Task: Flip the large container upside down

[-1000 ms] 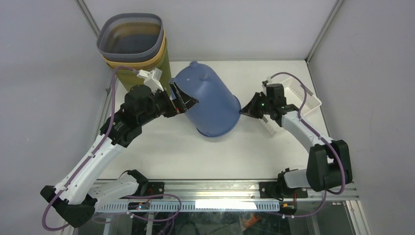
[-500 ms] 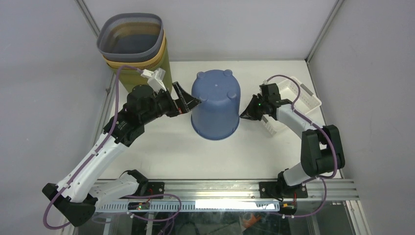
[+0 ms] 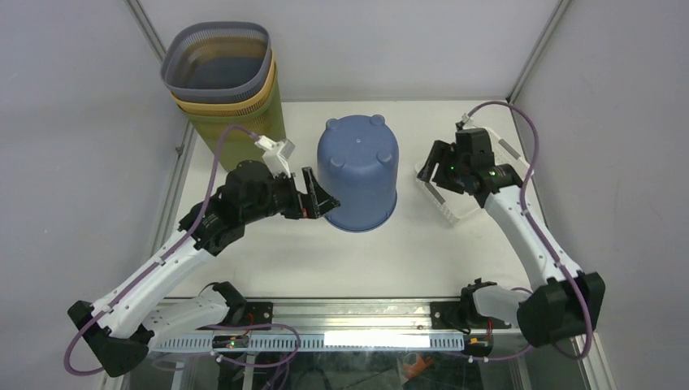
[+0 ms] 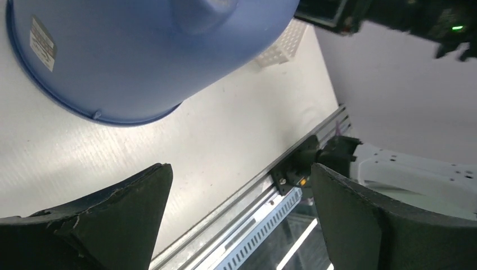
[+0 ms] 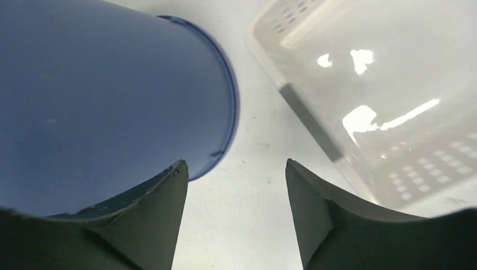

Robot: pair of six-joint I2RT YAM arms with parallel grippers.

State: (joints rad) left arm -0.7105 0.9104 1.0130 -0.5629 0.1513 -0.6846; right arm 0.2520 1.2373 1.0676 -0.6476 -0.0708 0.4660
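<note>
Both pairs of jaws gape, empty | left gripper (image 3: 320,195) just beside blue container (image 3: 357,166) | right gripper (image 3: 431,167) between it and white basket (image 5: 394,140) | container rim-down on table (image 3: 268,252)

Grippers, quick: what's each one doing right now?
Left gripper: open, empty, beside the upside-down blue bucket.
Right gripper: open, empty.
</note>
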